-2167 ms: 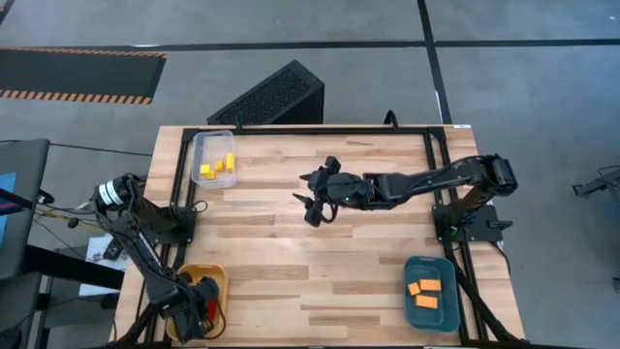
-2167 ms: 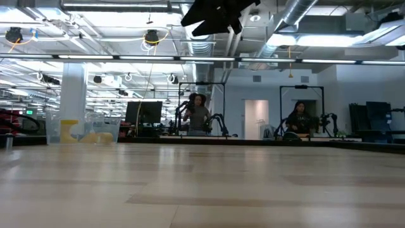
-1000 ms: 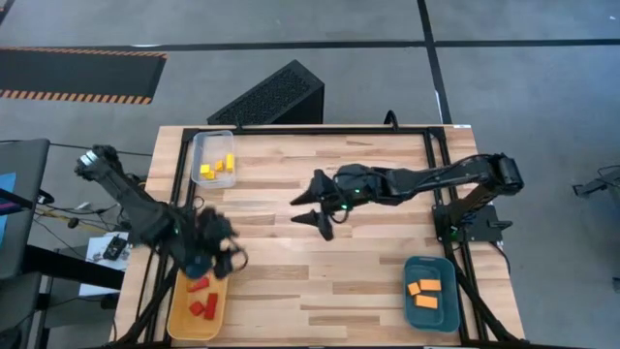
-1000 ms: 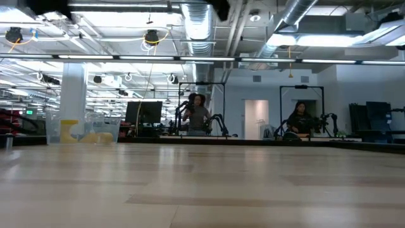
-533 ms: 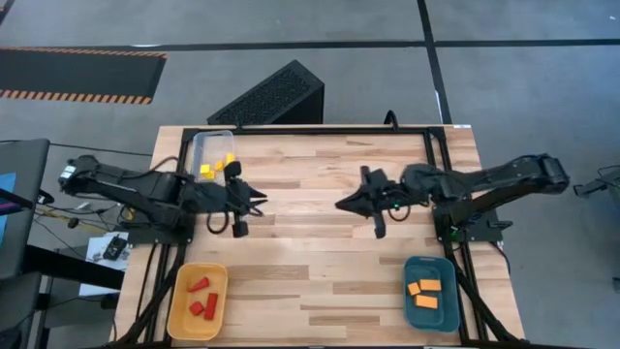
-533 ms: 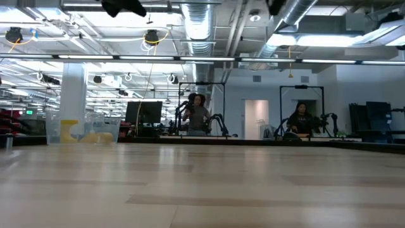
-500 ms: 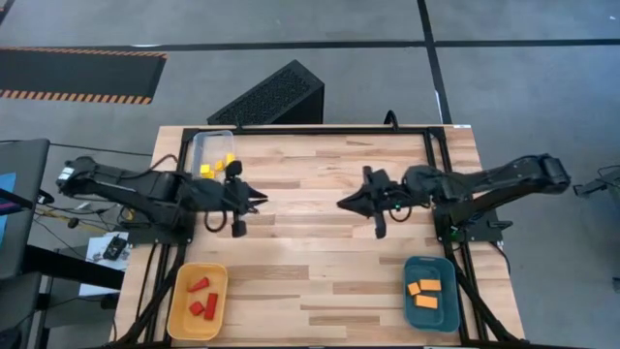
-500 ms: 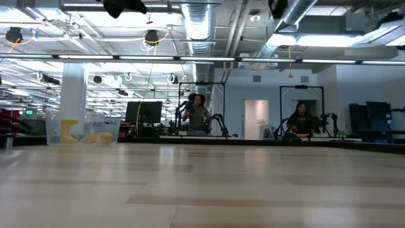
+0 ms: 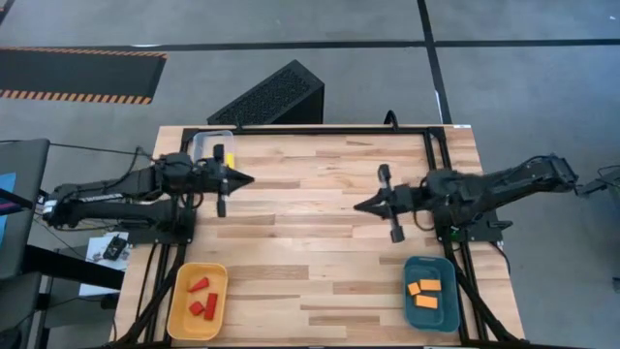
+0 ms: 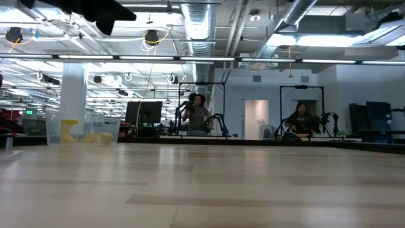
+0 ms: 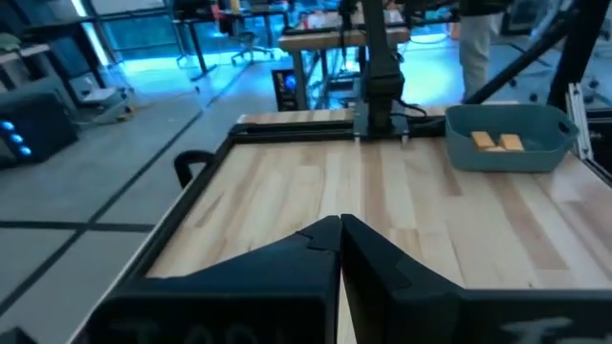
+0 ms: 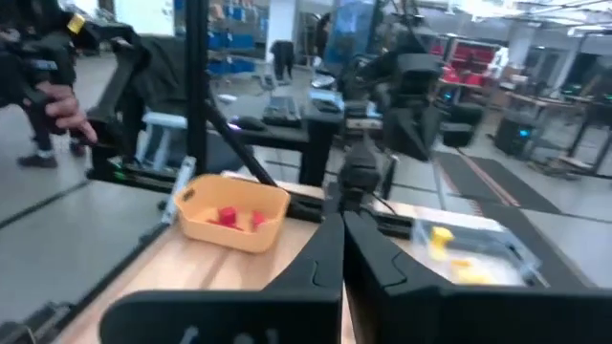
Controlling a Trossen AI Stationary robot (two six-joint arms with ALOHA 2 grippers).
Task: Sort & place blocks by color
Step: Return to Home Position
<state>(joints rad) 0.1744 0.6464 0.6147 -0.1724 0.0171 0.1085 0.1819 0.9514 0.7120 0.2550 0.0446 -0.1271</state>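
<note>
Sitting sorted in the yellow tray [image 9: 217, 291], teal tray [image 9: 432, 319] and clear tray [image 9: 202, 142], the blocks [image 9: 200, 285] look light, rigid and smooth, best pinched across flat opposite faces, while the left gripper [image 9: 247, 179] and right gripper [image 9: 360, 206] hover above the table [image 9: 310, 247], fingers closed, empty.

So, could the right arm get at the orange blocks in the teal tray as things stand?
Probably yes: the teal tray lies open on that arm's side, with nothing over the orange blocks, though the right gripper is shut.
</note>
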